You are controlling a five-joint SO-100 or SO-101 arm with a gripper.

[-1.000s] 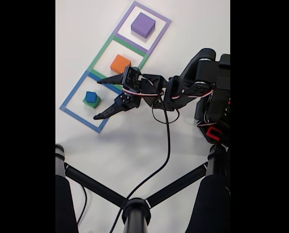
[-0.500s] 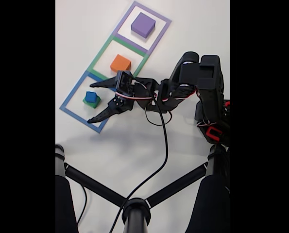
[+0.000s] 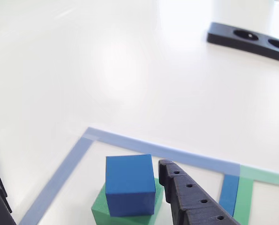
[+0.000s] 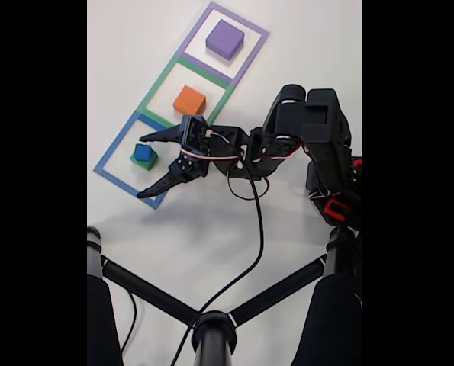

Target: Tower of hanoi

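Two stacked matte cubes, the small dark blue cube (image 4: 142, 152) atop the larger green cube (image 4: 147, 161), sit inside the flat blue square outline (image 4: 108, 158) on the white desk (image 4: 204, 221). Right of them, the black tool (image 4: 140, 166) hangs released, fingers spread around the stack. Farther up lie the orange cube (image 4: 189, 99) and purple cube (image 4: 225, 39).

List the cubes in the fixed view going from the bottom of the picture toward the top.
Blue cube stacked on the green cube, then the orange cube, then the purple cube.
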